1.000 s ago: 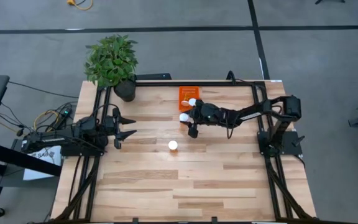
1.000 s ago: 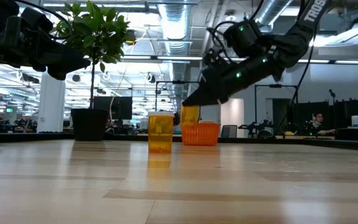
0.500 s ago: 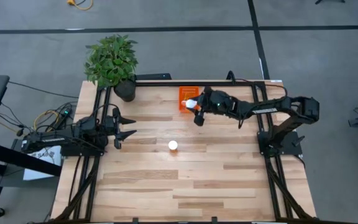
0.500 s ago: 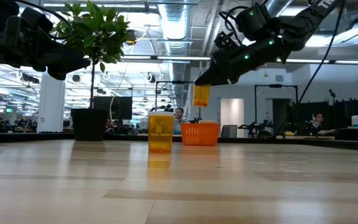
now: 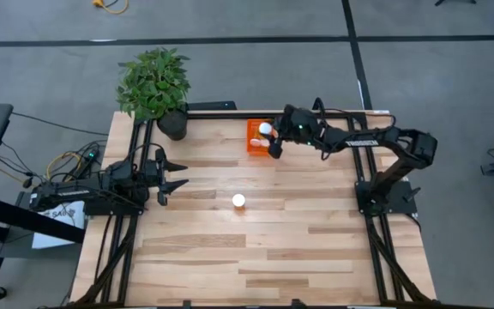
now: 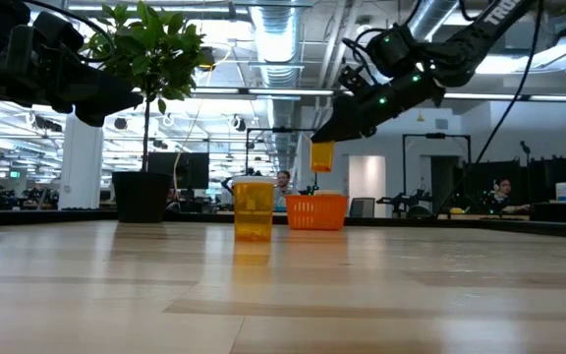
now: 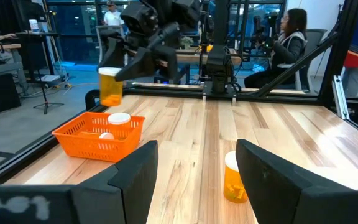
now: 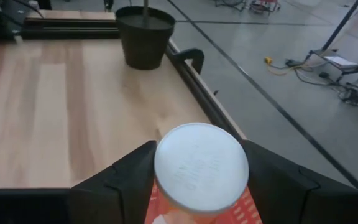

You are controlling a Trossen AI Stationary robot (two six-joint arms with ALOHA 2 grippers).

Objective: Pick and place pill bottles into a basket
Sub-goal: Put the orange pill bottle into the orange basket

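The orange basket (image 5: 254, 137) stands at the table's far edge, with two white-capped pill bottles (image 7: 118, 118) in it. My right gripper (image 5: 273, 142) is shut on another pill bottle (image 6: 321, 155), which it holds in the air above the basket (image 6: 316, 211). One more bottle (image 5: 239, 201) stands upright on its base at mid-table and also shows in the left wrist view (image 7: 234, 178). My left gripper (image 5: 177, 172) is open and empty, hovering at the table's left side. My right gripper pinches the bottle's amber body just under the white cap (image 8: 201, 168), one finger (image 8: 114, 186) on each side. The fingers slant down from the table's right side. The bottle hangs upright, cap up, lifted clear above the basket (image 7: 110, 86).
A dark plant pot (image 5: 172, 124) with a leafy plant stands at the far left corner, left of the basket. Black frame rails run along the table's edges. People sit in the room beyond the table.
My right gripper has risen and moved toward the table's far edge with the bottle shut in it. The bottle has gone from low near the table, in front of the basket, to hanging above the basket.
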